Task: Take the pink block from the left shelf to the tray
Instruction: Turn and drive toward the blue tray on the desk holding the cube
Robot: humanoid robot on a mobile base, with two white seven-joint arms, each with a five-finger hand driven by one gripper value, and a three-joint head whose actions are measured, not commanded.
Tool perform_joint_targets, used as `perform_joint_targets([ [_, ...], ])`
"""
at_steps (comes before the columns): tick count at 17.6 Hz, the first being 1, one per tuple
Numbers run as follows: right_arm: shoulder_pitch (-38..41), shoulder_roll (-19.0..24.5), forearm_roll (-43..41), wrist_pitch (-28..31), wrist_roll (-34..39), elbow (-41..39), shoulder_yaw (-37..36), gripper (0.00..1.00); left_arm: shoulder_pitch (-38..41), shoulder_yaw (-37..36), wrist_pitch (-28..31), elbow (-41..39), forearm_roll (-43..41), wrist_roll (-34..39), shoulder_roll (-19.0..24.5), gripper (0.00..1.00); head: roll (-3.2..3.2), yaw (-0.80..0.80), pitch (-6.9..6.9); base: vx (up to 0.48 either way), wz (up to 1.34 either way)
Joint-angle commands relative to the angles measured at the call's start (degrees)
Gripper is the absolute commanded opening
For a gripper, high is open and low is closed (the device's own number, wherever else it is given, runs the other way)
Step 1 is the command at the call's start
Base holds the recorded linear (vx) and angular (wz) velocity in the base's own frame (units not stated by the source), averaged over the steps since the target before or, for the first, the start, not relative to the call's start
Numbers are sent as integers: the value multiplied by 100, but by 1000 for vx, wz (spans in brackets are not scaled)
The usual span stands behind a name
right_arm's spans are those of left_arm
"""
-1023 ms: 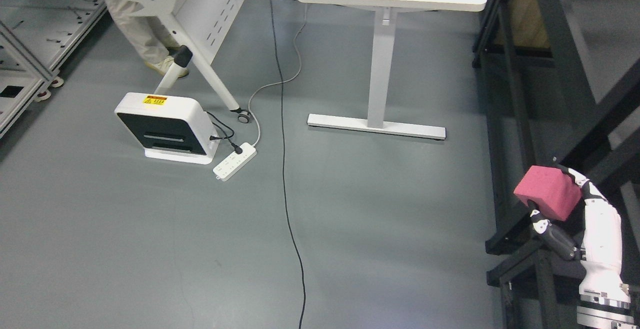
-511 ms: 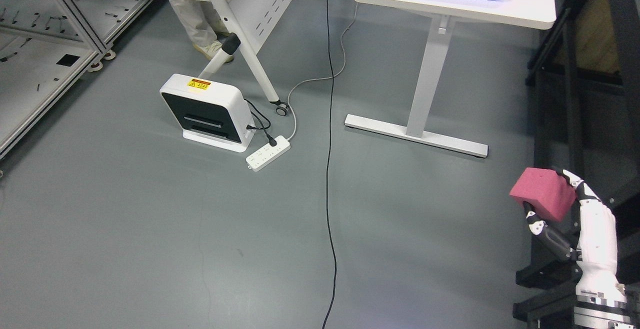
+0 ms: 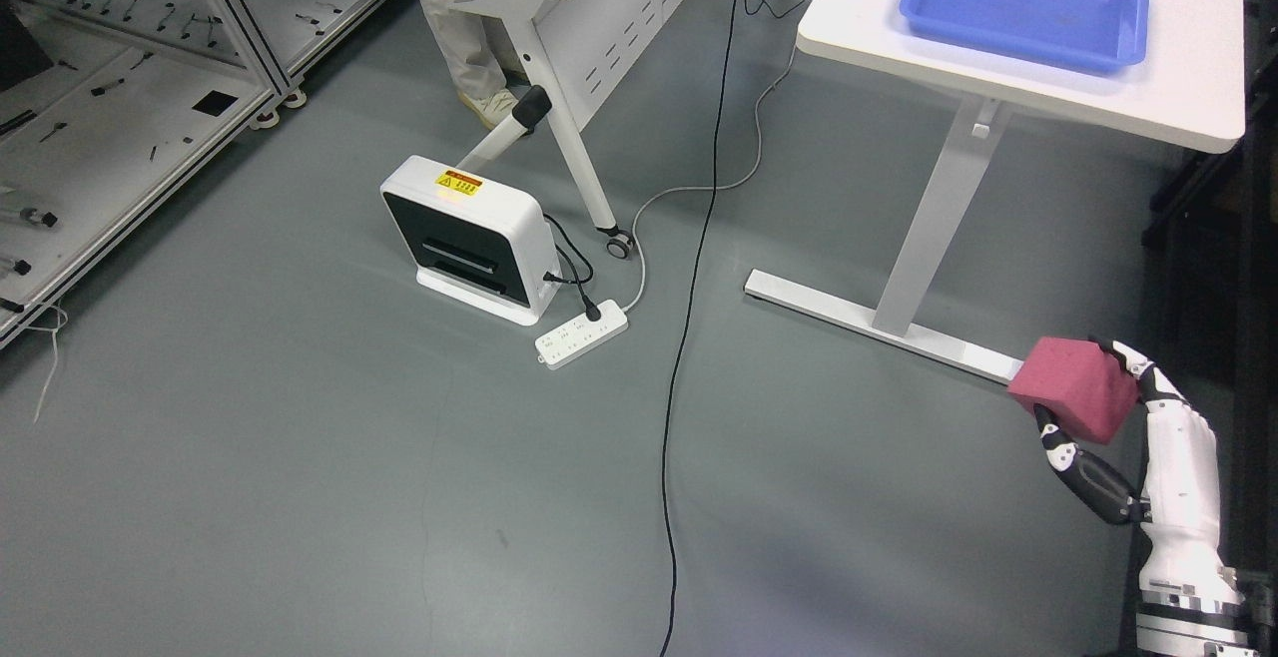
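One pink block (image 3: 1074, 388), matte, cube-shaped, clasped by right hand (image 3: 1118, 437) fingers, blue tray (image 3: 1024, 1) well apart

A: How is the light?

B: Bright and even, coming from overhead. The grey floor (image 3: 300, 457) shows only a soft sheen, with no hard glare.

A: Shadows?

B: Faint and diffuse. A soft one lies under the white surface (image 3: 1178, 88), and another beside the white box (image 3: 464, 238) on the floor.

A: Sharpness?

B: Mostly crisp. The black cable (image 3: 689, 337) reads cleanly. The blue tray (image 3: 929, 13) looks slightly washed out. Straight lines bend a little near the edges, as at the shelf frame (image 3: 240, 28) on the left.
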Motion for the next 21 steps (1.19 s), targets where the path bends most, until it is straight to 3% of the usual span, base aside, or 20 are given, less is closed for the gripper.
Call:
perform_joint_targets([
  [1,4,57,0,3,-1,0,74,4,-1,0,4,-100,44,1,100,100,0,0,0,311,-13],
  [21,-13,57,-8,3,-1,0,74,4,-1,0,4,-100,44,1,100,100,0,0,0,374,-94],
])
